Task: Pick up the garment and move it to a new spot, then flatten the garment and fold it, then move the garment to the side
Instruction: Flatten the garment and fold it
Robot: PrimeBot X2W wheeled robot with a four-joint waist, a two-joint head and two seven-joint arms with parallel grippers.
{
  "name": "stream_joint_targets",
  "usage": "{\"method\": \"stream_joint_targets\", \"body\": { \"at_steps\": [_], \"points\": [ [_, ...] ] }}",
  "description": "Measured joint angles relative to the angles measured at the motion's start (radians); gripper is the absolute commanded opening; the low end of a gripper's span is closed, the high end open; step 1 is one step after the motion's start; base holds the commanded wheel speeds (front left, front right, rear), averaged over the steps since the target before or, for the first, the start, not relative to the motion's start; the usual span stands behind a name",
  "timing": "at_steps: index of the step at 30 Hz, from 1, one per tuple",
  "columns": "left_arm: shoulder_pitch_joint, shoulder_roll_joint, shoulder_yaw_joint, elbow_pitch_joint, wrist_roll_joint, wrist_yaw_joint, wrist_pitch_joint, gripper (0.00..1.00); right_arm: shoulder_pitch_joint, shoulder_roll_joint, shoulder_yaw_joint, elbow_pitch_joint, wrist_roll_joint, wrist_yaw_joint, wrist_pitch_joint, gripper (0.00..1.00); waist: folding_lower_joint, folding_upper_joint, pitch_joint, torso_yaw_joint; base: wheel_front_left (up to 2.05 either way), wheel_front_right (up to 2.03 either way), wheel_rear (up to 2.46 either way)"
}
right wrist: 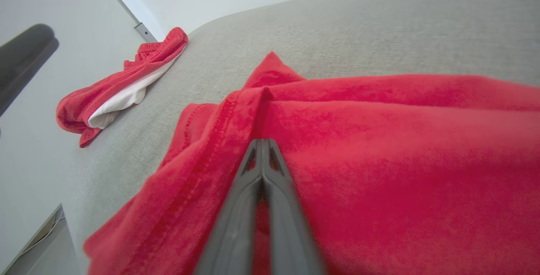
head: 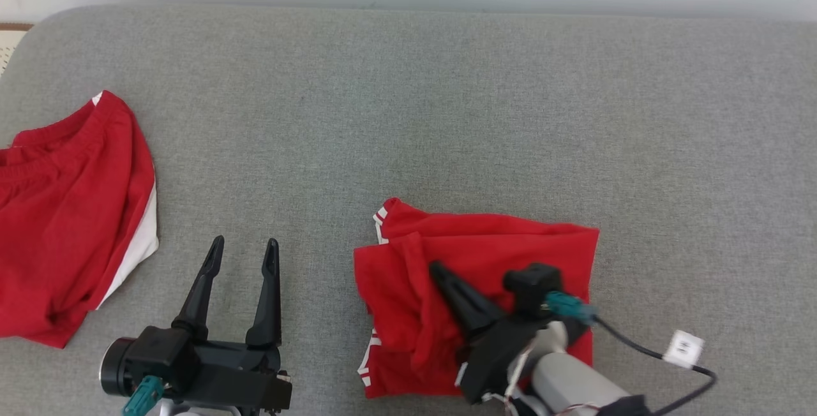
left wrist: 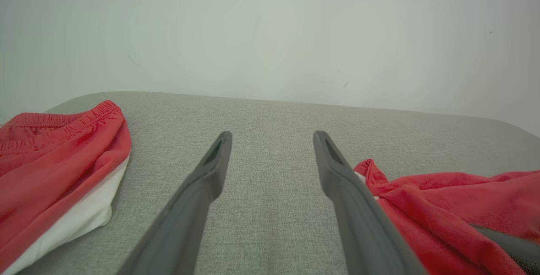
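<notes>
The garment (head: pixel 510 244) is a red cloth with white trim, lying in a rumpled rectangle near the front of the grey padded table (head: pixel 447 84). It also appears at the right of the left wrist view (left wrist: pixel 443 199). My right gripper (head: pixel 437 269) lies low across its left half, fingers pressed together. In the right wrist view a ridge of the garment (right wrist: pixel 379 140) runs straight into the tips of that gripper (right wrist: pixel 262 142), which is shut on nothing. My left gripper (head: pixel 246 242) hovers over bare table to the left, wide open and empty (left wrist: pixel 273 136).
A second red garment with a white panel (head: pixel 64 212) lies at the table's left edge, and also shows in the left wrist view (left wrist: pixel 55 161) and right wrist view (right wrist: pixel 126 81). A black cable with a white tag (head: pixel 683 347) trails from my right wrist. A pale wall stands behind the table.
</notes>
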State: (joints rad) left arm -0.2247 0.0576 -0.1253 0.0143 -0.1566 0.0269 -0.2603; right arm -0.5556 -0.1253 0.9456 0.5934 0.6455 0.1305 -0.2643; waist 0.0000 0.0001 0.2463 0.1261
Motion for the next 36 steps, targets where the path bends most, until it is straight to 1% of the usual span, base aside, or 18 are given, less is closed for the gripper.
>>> {"method": "stream_joint_targets", "body": {
  "at_steps": [4,5,11,13,18,22,25,26,27,28,32,36],
  "points": [
    [0.001,-0.001,0.002,0.001,-0.001,0.0,0.0,1.0,0.038,-0.023,-0.112,-0.03,-0.03,0.0,0.0,0.0,0.0,0.0,-0.005,-0.004,0.0,0.0,0.0],
    [0.004,-0.002,0.003,0.002,-0.001,0.0,0.0,1.0,0.063,-0.044,-0.148,-0.06,-0.043,0.0,0.0,0.0,0.0,0.0,-0.007,-0.009,0.0,0.0,0.0],
    [0.01,0.0,0.013,0.011,0.0,0.0,0.0,1.0,0.138,-0.101,-0.245,-0.22,-0.066,0.0,0.0,0.0,0.0001,0.0,-0.016,-0.031,0.0,0.0,0.0],
    [0.014,0.001,0.018,0.015,0.0,0.0,0.0,1.0,0.171,-0.116,-0.294,-0.28,-0.077,0.0,0.0,0.0,0.0,0.0,-0.023,-0.038,0.0,0.0,0.0],
    [0.022,0.008,0.029,0.013,0.007,0.002,0.0,1.0,0.256,-0.154,-0.466,-0.418,-0.121,0.0,0.001,0.0,0.0,0.0,-0.041,-0.06,0.0,0.0,0.0],
    [0.034,0.015,0.035,0.0,0.009,0.006,0.0,1.0,0.316,-0.159,-0.613,-0.51,-0.179,0.0,0.018,0.0,-0.0001,-0.0001,-0.054,-0.081,0.0,0.0,0.0],
    [0.036,0.021,0.038,-0.006,0.011,0.01,0.0,1.0,0.354,-0.154,-0.705,-0.568,-0.225,0.0,0.041,0.0,-0.0001,0.0,-0.065,-0.094,0.0,0.0,0.0],
    [0.036,0.024,0.04,-0.009,0.013,0.01,0.0,1.0,0.367,-0.151,-0.729,-0.588,-0.244,0.0,0.049,0.2,-0.0001,0.0,-0.069,-0.098,0.0,0.0,0.0],
    [0.037,0.026,0.039,-0.011,0.016,0.01,0.0,1.0,0.378,-0.144,-0.756,-0.607,-0.255,0.0,0.053,0.48,-0.0001,0.0,-0.073,-0.102,0.0,0.0,0.0],
    [0.037,0.026,0.039,-0.014,0.017,0.011,0.0,1.0,0.388,-0.14,-0.776,-0.624,-0.27,0.0,0.061,1.0,-0.0002,0.0,-0.077,-0.105,0.0,0.0,0.0],
    [0.046,0.03,0.038,-0.02,0.02,0.016,0.0,1.0,0.434,-0.124,-0.838,-0.676,-0.314,0.0,0.086,1.0,-0.0001,0.0,-0.096,-0.115,0.0,0.0,0.0],
    [0.063,0.037,0.041,-0.02,0.019,0.019,0.0,1.0,0.489,-0.112,-0.85,-0.718,-0.345,0.0,0.117,1.0,-0.0001,0.0,-0.116,-0.12,0.0,0.0,0.0]
  ]
}}
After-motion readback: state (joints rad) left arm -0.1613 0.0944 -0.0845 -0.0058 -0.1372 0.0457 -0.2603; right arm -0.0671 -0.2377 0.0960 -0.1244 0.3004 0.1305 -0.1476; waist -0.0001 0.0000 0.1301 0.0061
